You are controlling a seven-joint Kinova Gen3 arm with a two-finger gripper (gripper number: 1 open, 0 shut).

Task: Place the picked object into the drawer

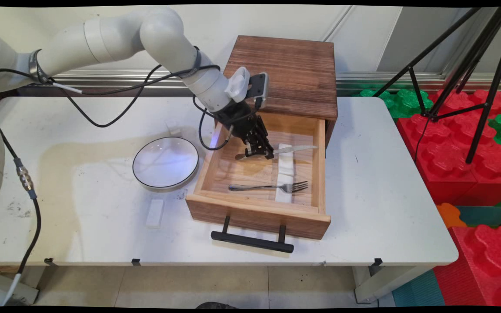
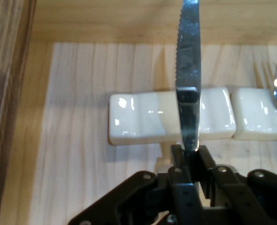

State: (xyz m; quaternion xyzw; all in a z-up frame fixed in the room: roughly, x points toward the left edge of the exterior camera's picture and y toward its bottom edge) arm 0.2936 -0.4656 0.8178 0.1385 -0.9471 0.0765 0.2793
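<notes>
Knife (image 2: 189,70) held by its handle between the closed fingers of the gripper (image 1: 260,152), blade pointing toward three o'clock over a white rest (image 1: 285,158) inside the open wooden drawer (image 1: 257,213). Toward six o'clock from it a fork (image 1: 272,187) lies across a second white rest (image 1: 283,194), tines to the right. Outside the drawer, at nine o'clock, a round plate (image 1: 165,162) sits on the white table (image 1: 376,195), with a loose white block (image 1: 155,213) just below it.
</notes>
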